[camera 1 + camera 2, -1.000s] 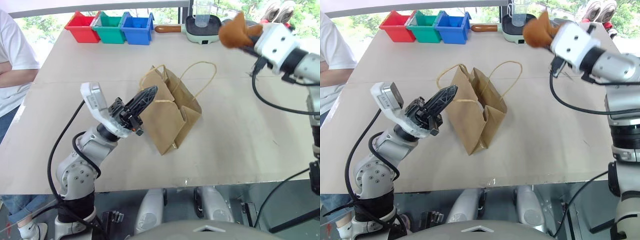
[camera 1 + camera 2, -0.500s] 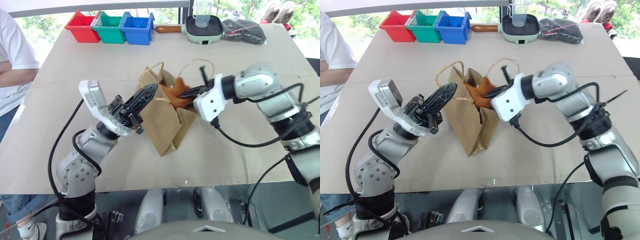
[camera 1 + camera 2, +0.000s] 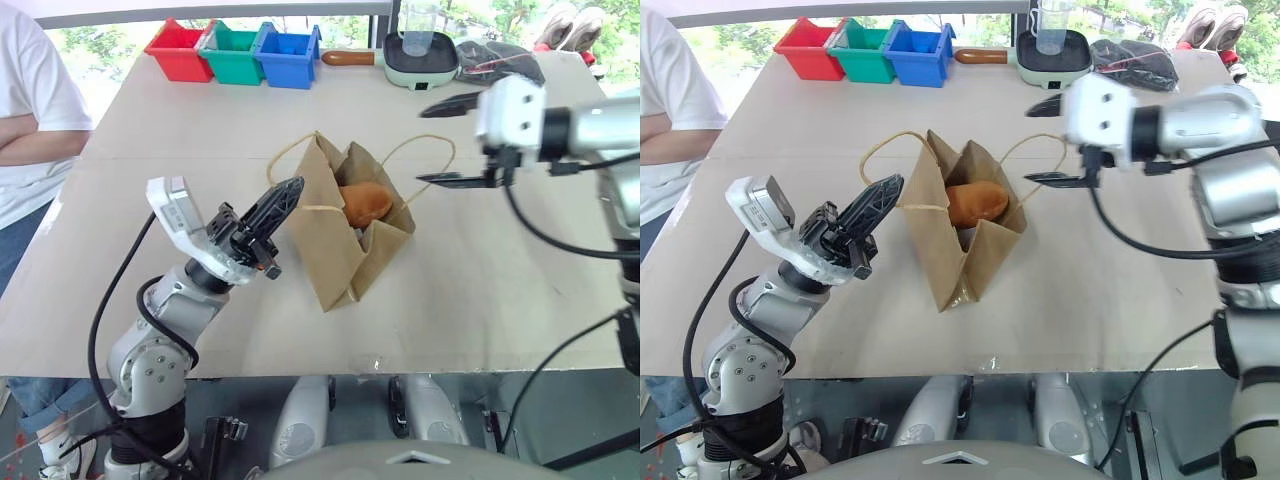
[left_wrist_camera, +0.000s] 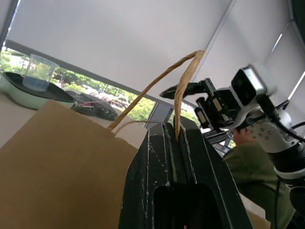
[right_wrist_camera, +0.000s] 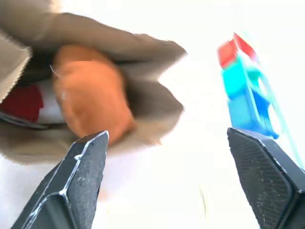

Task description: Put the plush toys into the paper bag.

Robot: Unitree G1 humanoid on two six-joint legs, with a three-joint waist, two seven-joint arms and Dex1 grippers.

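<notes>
At the far left edge of the head views, a person in a white shirt (image 3: pixel 35 120) stands beside the bench (image 3: pixel 180 130), one arm folded across the body. Lower left of centre, the left end effector (image 3: pixel 280 200) points up toward the middle of the frame, its two black fingers pressed together on a tan rope handle (image 4: pixel 183 78) of the paper bag (image 3: pixel 335 250); the left wrist view shows the rope pinched between the closed fingers and looping above them.

Along the upper left of the bench sit a red bin (image 3: pixel 180 50), a green bin (image 3: pixel 232 55) and a blue bin (image 3: pixel 288 57), side by side and touching. Just right of them at the top edge lies a pale green pan (image 3: pixel 420 60) with a brown handle, a clear measuring cup (image 3: pixel 418 20) standing on it, and a dark bundle (image 3: pixel 500 62) beside it.

Centre frame, the bag stands on the bench with its mouth held open. The orange-brown plush toy (image 3: pixel 365 203) lies inside, near the top of the opening. In the right wrist view, a white and red toy (image 5: pixel 33 105) shows underneath it in the bag.

Right of the bag, in the upper right of the frame, the right end effector (image 3: pixel 445 140) hangs above the bench with its fingers spread wide apart and nothing between them, clear of the bag's rim and close to the far rope handle (image 3: pixel 425 150).
</notes>
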